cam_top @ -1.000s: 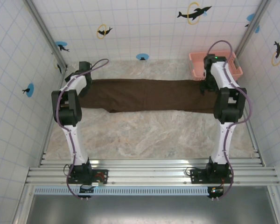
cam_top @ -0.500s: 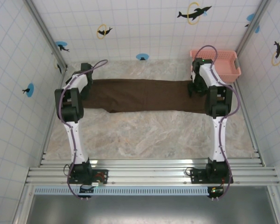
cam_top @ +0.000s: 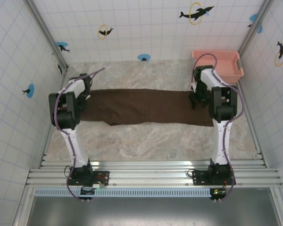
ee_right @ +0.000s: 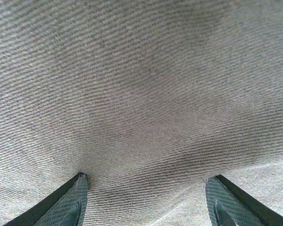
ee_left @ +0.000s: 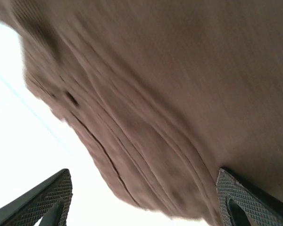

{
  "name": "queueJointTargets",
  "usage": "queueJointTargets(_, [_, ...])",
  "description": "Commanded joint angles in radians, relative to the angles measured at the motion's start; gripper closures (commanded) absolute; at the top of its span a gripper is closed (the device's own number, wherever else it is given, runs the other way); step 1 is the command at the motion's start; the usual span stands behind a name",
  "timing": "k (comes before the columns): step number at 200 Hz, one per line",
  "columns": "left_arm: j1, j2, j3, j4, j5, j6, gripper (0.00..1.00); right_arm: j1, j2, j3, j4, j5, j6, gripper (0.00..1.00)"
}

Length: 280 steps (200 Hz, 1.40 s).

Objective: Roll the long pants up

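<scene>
Both arms have drawn back toward their bases over the last second, and the pants (cam_top: 146, 107) have slid with them, closer to the near edge of the table (cam_top: 146, 150). You now have the pants lying flat in one long brown strip across the middle of the table, running left to right and folded lengthwise.

Your left gripper (cam_top: 83, 95) sits at the left end of the strip, and your right gripper (cam_top: 194, 100) sits on the cloth a little in from the right end. From the left wrist, the left gripper (ee_left: 144, 172) has its jaws spread wide, with a wrinkled edge of cloth between them. From the right wrist, the right gripper (ee_right: 147, 176) also has its jaws wide apart over brown weave.

Behind the right arm, a pink basket (cam_top: 218, 63) stands in the far right corner, apart from the pants.
</scene>
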State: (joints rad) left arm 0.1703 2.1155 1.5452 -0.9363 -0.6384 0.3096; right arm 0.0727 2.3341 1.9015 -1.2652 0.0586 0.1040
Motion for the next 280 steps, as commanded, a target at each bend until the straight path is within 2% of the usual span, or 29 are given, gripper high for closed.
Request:
queueJointTargets(1, [0.016,-0.107,-0.098,-0.054,0.015,-0.035,0.18,0.006,-0.015,-0.107,-0.007,0.012,-0.029,0.32])
queueJointTargets(32, [0.016,-0.164,-0.136,-0.09,0.035,-0.072,0.14,-0.003,-0.117,-0.213,0.008,0.007,-0.052,0.32])
queueJointTargets(65, [0.016,-0.19,-0.13,-0.103,0.037,-0.079,0.1,-0.055,-0.231,-0.23,0.012,0.027,-0.057,0.32])
queueJointTargets(97, [0.016,-0.18,-0.039,-0.13,0.048,-0.062,0.07,-0.12,-0.337,-0.26,0.012,0.024,-0.039,0.3])
queueJointTargets(146, [-0.039,-0.13,0.115,-0.132,0.08,-0.042,0.05,-0.255,-0.485,-0.492,0.079,-0.01,0.005,0.27])
queueJointTargets(187, [-0.15,-0.084,0.142,-0.091,0.108,-0.04,0.03,-0.326,-0.531,-0.591,0.085,-0.006,0.004,0.29])
queueJointTargets(214, [-0.123,-0.021,0.122,-0.035,0.074,-0.014,0.03,-0.347,-0.544,-0.61,0.059,0.006,0.01,0.33])
queueJointTargets(237, [-0.09,0.043,0.186,-0.029,0.066,-0.006,0.03,-0.353,-0.553,-0.616,0.059,0.042,0.003,0.34])
queueJointTargets(280, [-0.087,0.144,0.316,-0.036,0.073,0.008,0.03,-0.367,-0.505,-0.602,0.083,0.041,0.035,0.37])
